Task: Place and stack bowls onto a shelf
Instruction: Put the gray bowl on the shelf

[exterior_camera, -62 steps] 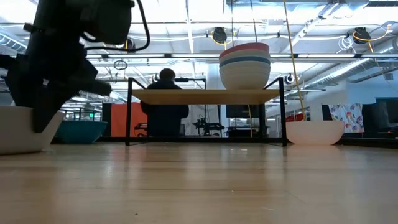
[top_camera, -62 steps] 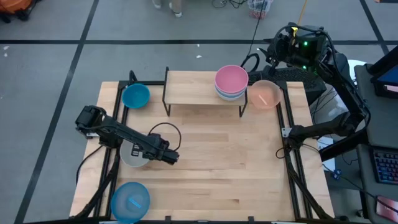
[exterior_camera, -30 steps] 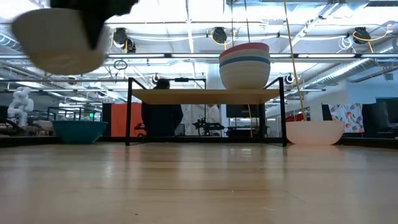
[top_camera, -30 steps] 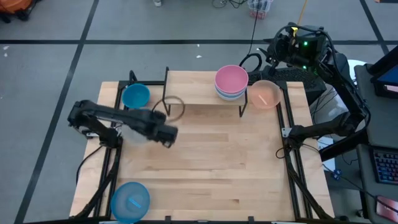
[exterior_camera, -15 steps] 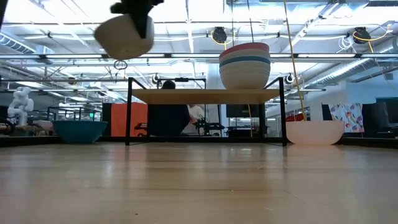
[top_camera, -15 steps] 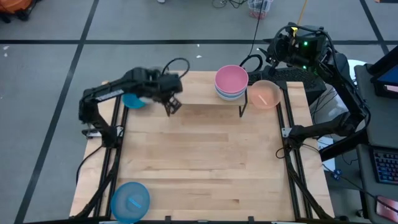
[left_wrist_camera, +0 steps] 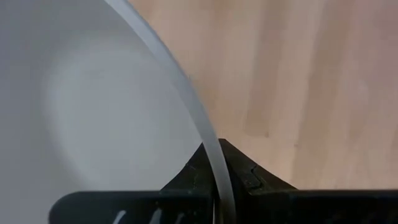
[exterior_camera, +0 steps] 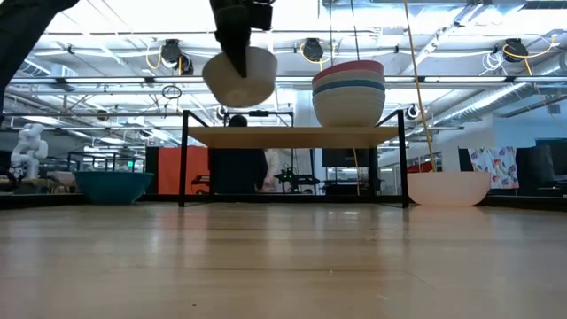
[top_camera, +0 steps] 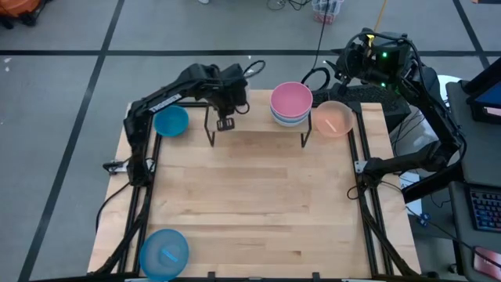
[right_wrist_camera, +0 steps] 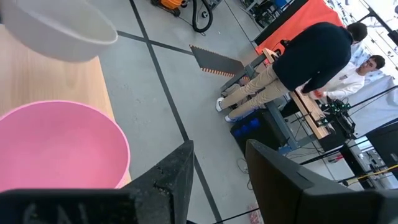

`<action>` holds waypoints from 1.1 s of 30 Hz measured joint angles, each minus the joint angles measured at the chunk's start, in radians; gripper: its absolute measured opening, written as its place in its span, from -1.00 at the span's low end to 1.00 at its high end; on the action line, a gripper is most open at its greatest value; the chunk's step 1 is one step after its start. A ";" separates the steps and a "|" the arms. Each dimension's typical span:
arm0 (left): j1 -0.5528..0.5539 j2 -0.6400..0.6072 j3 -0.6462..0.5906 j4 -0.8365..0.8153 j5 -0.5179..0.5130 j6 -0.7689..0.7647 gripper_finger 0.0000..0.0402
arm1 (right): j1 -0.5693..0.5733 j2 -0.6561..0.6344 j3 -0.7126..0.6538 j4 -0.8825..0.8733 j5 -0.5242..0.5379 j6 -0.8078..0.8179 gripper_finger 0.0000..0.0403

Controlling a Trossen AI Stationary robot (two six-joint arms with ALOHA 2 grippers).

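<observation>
- Wooden bench (top_camera: 250,211) on a grey taped floor; people stand in the room beyond
- Shelf (top_camera: 254,116) at 12 o'clock carries the pink-topped bowl stack (top_camera: 291,102)
- Left end effector (top_camera: 225,106) pinches a white bowl (exterior_camera: 239,76) above the shelf's left end
- Right end effector (right_wrist_camera: 217,168), spread, waits by the stack

White bowl (exterior_camera: 239,78) hangs in the air above the left part of the shelf (exterior_camera: 292,137), not touching the plank. Left gripper (exterior_camera: 237,40) comes from above and its dark finger goes down over the bowl's rim; grip is closed on it. On the right part of the shelf stands a stack of bowls (exterior_camera: 349,92), pink on top, then blue and white bands, beige at bottom. Teal bowl (exterior_camera: 112,186) sits on the table (exterior_camera: 283,266) left of the shelf legs, peach bowl (exterior_camera: 447,188) sits to the right of them. Behind, under the plank, a person (exterior_camera: 232,159) in dark clothes, seen partly. Far left bkgd: a small white figure (exterior_camera: 27,149).
</observation>
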 joint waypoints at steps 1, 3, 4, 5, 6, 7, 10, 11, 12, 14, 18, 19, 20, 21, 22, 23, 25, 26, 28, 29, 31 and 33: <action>0.002 0.004 -0.002 -0.001 0.011 0.034 -0.97 | 0.000 0.000 0.000 0.000 0.000 0.000 -0.30; 0.003 0.013 -0.002 -0.012 0.013 0.090 -0.97 | 0.000 0.000 0.000 0.000 0.000 -0.001 -0.30; 0.000 0.018 -0.002 -0.018 0.014 0.111 -0.97 | 0.000 0.000 0.000 0.000 0.000 -0.004 -0.30; -0.001 0.023 -0.002 -0.021 0.017 0.129 -0.97 | 0.000 0.000 0.000 0.000 0.000 -0.009 -0.30; -0.001 0.028 -0.002 -0.024 0.019 0.146 -0.97 | 0.000 0.000 0.000 0.000 0.000 -0.014 -0.30; -0.003 0.035 -0.002 -0.026 0.020 0.163 -0.97 | 0.000 0.000 0.000 0.000 0.000 -0.016 -0.30; -0.005 0.052 -0.003 -0.039 0.024 0.208 -0.97 | 0.000 0.000 0.000 0.000 0.000 -0.019 -0.30; -0.006 0.062 -0.003 -0.040 0.026 0.225 -0.97 | 0.000 0.000 0.000 0.000 0.000 -0.019 -0.30; -0.006 0.066 -0.003 -0.042 0.031 0.234 -0.97 | 0.000 0.000 0.000 0.000 0.000 -0.019 -0.30; -0.005 0.080 -0.004 -0.058 0.036 0.241 -0.97 | 0.000 0.000 0.000 0.000 0.000 -0.019 -0.30; -0.002 0.099 -0.004 -0.076 0.035 0.251 -0.97 | 0.000 0.000 0.000 0.000 0.000 -0.019 -0.30; -0.001 0.104 -0.004 -0.073 0.035 0.251 -0.97 | 0.000 0.000 0.000 0.000 0.000 -0.019 -0.30; -0.001 0.105 -0.004 -0.066 0.036 0.251 -0.97 | 0.000 0.000 0.000 0.000 0.000 -0.019 -0.30; 0.000 0.107 -0.004 -0.065 0.037 0.248 -0.97 | 0.000 0.000 0.000 0.000 0.000 -0.019 -0.30; 0.003 0.108 -0.004 -0.071 0.043 0.240 -0.97 | 0.000 0.000 0.000 0.000 0.000 -0.019 -0.30; 0.004 0.109 -0.004 -0.077 0.048 0.233 -0.97 | 0.000 0.000 0.000 0.000 0.000 -0.019 -0.30; 0.004 0.109 -0.004 -0.074 0.050 0.220 -0.90 | 0.000 0.000 0.000 0.000 0.000 -0.019 -0.30; 0.002 0.109 -0.004 -0.073 0.050 0.210 -0.86 | 0.000 0.000 0.000 0.000 0.000 -0.019 -0.30; 0.001 0.109 -0.004 -0.073 0.051 0.178 -0.79 | 0.000 0.000 0.000 0.000 0.000 -0.020 -0.30; 0.001 0.109 -0.004 -0.072 0.050 0.159 -0.76 | 0.000 0.000 0.000 0.000 0.000 -0.023 -0.30; 0.001 0.109 -0.004 -0.069 0.050 0.122 -0.74 | 0.000 0.000 0.000 0.000 0.000 -0.026 -0.30; 0.001 0.109 -0.004 -0.069 0.050 0.101 -0.73 | 0.000 0.000 0.000 0.002 0.000 -0.027 -0.30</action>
